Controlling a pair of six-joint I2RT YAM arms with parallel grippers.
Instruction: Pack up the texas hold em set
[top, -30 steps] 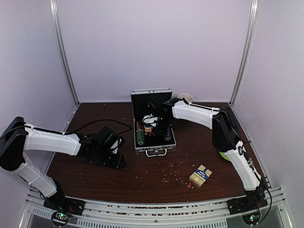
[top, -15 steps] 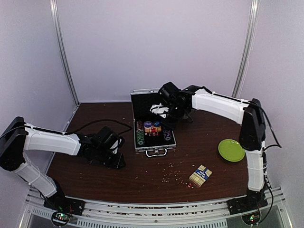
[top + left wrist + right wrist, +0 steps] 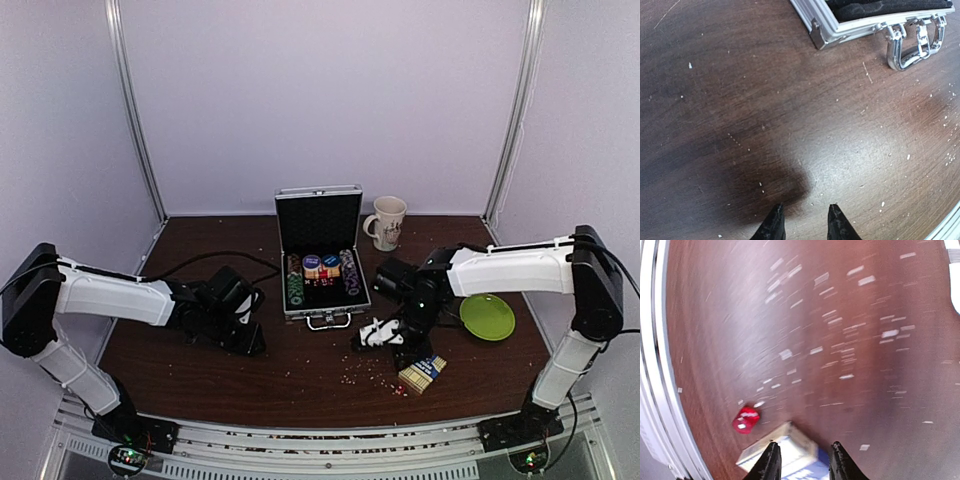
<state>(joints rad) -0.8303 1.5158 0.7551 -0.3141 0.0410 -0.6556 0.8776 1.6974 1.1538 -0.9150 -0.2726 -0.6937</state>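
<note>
Chips (image 3: 322, 268) already sit in the open case (image 3: 318, 213) at centre frame. The card box (image 3: 422, 370) and a red die (image 3: 745, 419) lie unpacked at lower right. My right gripper (image 3: 804, 447) hovers over the box, jaws apart and empty. My left gripper (image 3: 805, 212) hangs parted, holding nothing, at left.

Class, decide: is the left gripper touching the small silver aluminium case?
Apart. The left wrist view shows a wide stretch of brown wooden table between the left gripper and the small silver aluminium case.
</note>
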